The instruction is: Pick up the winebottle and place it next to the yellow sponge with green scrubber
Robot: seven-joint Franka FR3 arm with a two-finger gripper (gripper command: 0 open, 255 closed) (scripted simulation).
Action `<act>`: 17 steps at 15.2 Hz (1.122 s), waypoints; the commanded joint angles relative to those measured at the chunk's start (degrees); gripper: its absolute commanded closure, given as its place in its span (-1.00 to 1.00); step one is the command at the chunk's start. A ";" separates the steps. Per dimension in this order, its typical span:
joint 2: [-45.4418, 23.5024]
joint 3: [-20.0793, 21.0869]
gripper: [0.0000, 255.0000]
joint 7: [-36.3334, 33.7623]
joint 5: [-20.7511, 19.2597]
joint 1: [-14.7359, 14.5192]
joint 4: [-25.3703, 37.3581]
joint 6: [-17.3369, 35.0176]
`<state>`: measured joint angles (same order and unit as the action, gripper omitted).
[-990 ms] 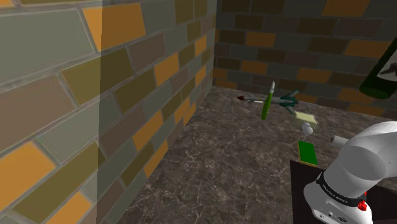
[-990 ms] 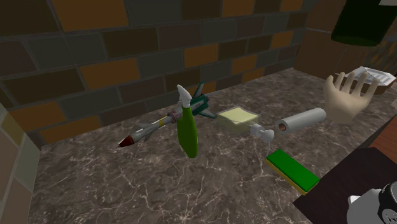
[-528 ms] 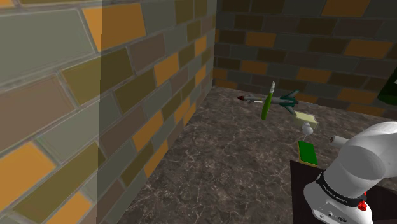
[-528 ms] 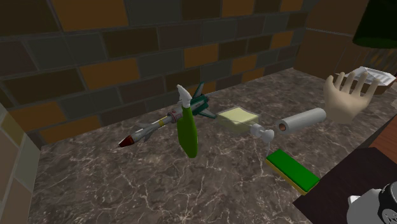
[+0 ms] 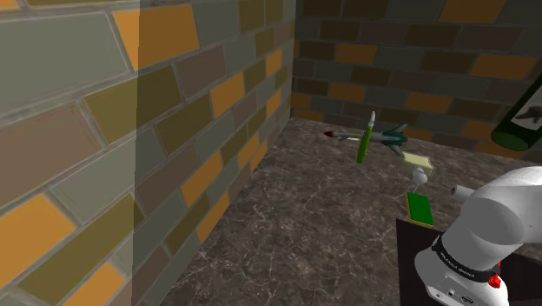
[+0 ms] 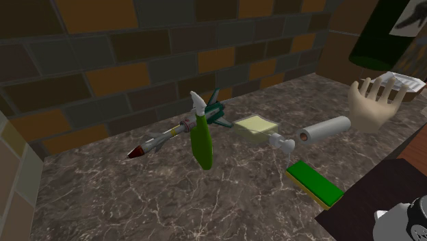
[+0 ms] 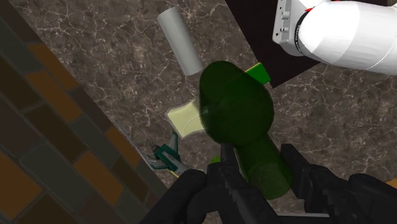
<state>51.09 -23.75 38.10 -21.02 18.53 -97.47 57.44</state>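
Wine bottle (image 6: 390, 34) aloft, mid-transfer.
Swung back into the shoulder view after nearly leaving it half a second ago, label now visible: likely turning toward placement. In the wrist view, clasped by the gripper (image 7: 261, 175), jaws closed onto it; in the second exterior view, sponge (image 6: 313, 183) on the counter (image 6: 137, 198), well apart from it.

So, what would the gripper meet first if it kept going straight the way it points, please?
The wine bottle in the gripper would probably land on the counter between the pale pad and the green-topped sponge; depth is unclear.
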 commanded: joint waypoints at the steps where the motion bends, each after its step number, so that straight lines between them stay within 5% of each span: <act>1: 1.64 0.13 1.00 -0.53 -0.13 0.36 -2.96 1.30; 17: 12.10 -1.20 1.00 -2.62 -2.43 2.64 -21.92 9.85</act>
<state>62.67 -24.81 35.67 -23.31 21.08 -118.23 66.62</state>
